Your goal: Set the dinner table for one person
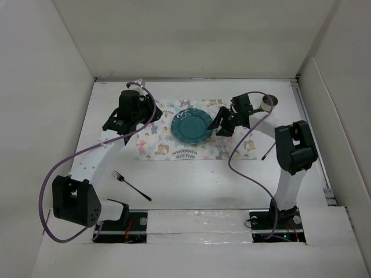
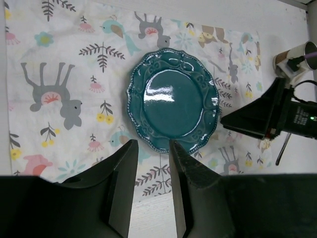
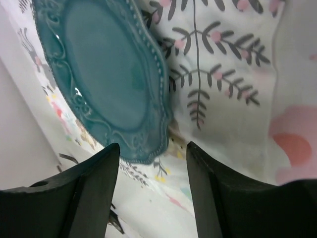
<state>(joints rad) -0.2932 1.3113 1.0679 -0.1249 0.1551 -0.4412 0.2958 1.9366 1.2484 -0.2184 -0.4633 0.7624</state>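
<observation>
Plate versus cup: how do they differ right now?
The plate is teal, wide and flat; the cup is silvery and much smaller. The plate lies on the middle of the placemat; the cup sits off it, on the bare dinner table beyond its right end. Shared: neither is gripped.

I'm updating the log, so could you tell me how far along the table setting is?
Done: the placemat lies on the dinner table with the teal plate on it. In hand: nothing; the right gripper hangs open by the plate's rim, the left gripper open over the mat. Left: the fork, the thin utensil and the cup sit off the mat.
</observation>
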